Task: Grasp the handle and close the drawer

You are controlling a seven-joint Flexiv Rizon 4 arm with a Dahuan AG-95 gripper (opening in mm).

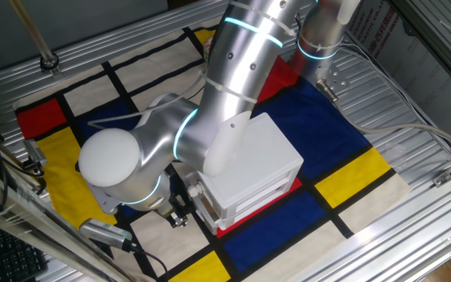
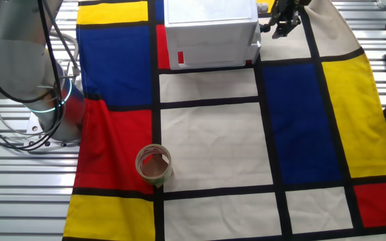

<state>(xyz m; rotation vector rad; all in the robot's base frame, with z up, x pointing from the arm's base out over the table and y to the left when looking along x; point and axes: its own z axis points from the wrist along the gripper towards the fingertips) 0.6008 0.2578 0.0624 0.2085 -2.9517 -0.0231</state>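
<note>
The black two-finger claw (image 2: 281, 25) is hovering beside the white plastic drawer (image 1: 203, 202) — finger spacing cannot be told — so centring it on the handle before pushing is advisable.

One fixed view looks down from beside my arm, close over the white cabinet (image 1: 249, 168); the other faces it from the desk's (image 2: 206, 140) opposite edge, farther back, sharing that cabinet.

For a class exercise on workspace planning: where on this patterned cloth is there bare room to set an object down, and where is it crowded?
Free: the wide white and blue panels between the white cabinet and the tape roll, plus the yellow and red panels along the cloth's right side. Crowded: the far edge, where the gripper sits close beside the cabinet.
</note>
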